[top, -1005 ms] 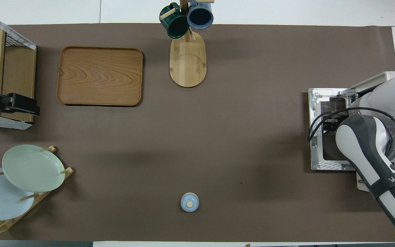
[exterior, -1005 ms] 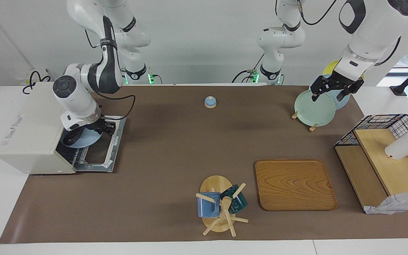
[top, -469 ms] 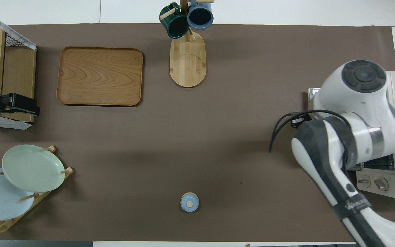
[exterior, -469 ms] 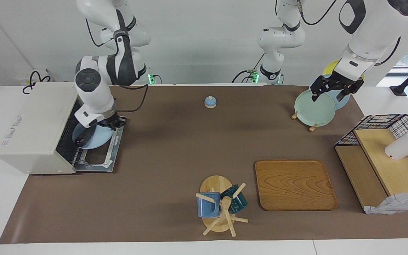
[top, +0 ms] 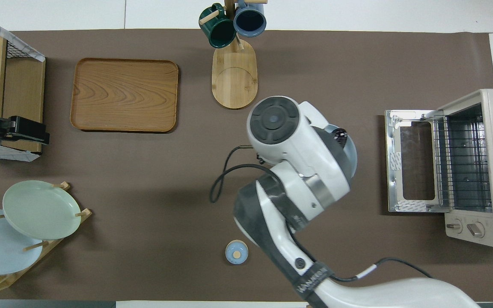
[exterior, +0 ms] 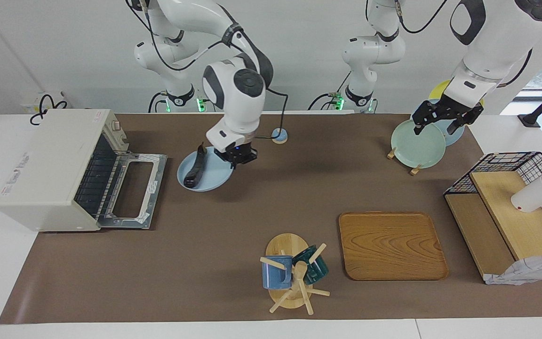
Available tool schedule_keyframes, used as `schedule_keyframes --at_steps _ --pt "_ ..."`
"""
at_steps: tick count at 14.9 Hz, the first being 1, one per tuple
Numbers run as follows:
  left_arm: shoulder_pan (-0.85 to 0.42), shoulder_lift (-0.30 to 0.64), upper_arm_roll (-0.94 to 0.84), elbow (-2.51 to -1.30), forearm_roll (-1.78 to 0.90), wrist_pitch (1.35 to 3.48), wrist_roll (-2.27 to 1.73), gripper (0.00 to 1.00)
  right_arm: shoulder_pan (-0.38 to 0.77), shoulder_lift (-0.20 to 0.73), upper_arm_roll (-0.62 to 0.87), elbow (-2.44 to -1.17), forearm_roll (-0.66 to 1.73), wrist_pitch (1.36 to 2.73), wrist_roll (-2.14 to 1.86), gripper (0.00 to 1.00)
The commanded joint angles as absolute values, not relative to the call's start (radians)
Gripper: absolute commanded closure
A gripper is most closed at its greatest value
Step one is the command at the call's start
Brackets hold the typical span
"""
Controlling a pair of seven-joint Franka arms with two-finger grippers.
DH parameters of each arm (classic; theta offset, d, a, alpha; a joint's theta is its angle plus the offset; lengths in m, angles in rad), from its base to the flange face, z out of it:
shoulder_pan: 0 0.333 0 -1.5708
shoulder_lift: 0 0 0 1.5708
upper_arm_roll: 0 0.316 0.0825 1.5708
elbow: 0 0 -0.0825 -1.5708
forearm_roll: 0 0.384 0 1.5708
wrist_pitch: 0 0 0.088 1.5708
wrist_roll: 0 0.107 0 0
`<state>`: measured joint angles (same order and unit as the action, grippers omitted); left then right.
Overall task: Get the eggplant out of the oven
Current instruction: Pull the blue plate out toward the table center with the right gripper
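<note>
- Facing view: the right pincer hangs in the air over the brown mat of the desk, its fingers closed on the rim of a light blue plate.
- On that plate, just beside the right pincer on the oven's side, the eggplant lies lengthwise, dark and glossy, its thin stem end pointing toward the robots.
- Well apart from the right pincer, toward the right arm's end of the desk, stands the oven with its door folded down flat; the wire rack inside it is bare.
- Overhead view: the right arm's wrist covers nearly all of the plate and the eggplant.
- The left pincer waits in the air near the wooden shelf, its fingers spread apart and holding nothing.
</note>
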<state>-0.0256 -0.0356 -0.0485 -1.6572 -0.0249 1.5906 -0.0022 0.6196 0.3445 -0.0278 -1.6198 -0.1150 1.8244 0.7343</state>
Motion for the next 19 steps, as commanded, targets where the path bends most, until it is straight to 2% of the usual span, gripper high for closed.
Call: schedule_keyframes --at_steps 1,3,6,9,10,11,12,13,15,16,17,19 --pt "-0.017 -0.043 -0.054 -1.654 -0.009 1.572 0.003 0.00 0.650 0.546 0.009 -1.391 -0.071 1.820 0.833 1.00" --pt "-0.017 -0.043 -0.054 -1.654 -0.009 1.572 0.005 0.00 0.670 0.551 0.029 -1.407 -0.052 1.929 0.891 1.00" --pt "-0.017 -0.043 -0.054 -1.654 -0.009 1.574 0.005 0.00 0.673 0.552 0.034 -1.448 -0.038 1.980 0.893 1.00" --pt "-0.017 -0.043 -0.054 -1.654 -0.009 1.572 0.003 0.00 0.675 0.540 0.034 -1.555 0.037 2.168 0.893 1.00" --pt "-0.017 -0.043 -0.054 -1.654 -0.009 1.572 0.003 0.00 0.672 0.538 0.034 -1.560 0.040 2.190 0.891 1.00" --pt "-0.017 -0.043 -0.054 -1.654 -0.009 1.572 0.003 0.00 0.667 0.537 0.035 -1.548 0.038 2.177 0.891 0.81" --pt "-0.017 -0.043 -0.054 -1.654 -0.009 1.572 0.003 0.00 0.664 0.537 0.034 -1.528 0.029 2.131 0.888 0.54" --pt "-0.017 -0.043 -0.054 -1.654 -0.009 1.572 0.005 0.00 0.660 0.537 0.029 -1.501 0.022 2.079 0.867 0.49" --pt "-0.017 -0.043 -0.054 -1.654 -0.009 1.572 0.005 0.00 0.620 0.505 0.020 -1.485 0.012 2.008 0.824 0.49" --pt "-0.017 -0.043 -0.054 -1.655 -0.009 1.569 0.005 0.00 0.565 0.464 0.021 -1.499 0.009 1.970 0.799 0.49" --pt "-0.017 -0.043 -0.054 -1.654 -0.009 1.572 0.003 0.00 0.528 0.428 0.021 -1.518 0.008 1.907 0.749 0.55" --pt "-0.020 -0.043 -0.057 -1.654 -0.009 1.569 -0.001 0.00 0.444 0.355 0.020 -1.638 0.003 1.864 0.665 0.78"
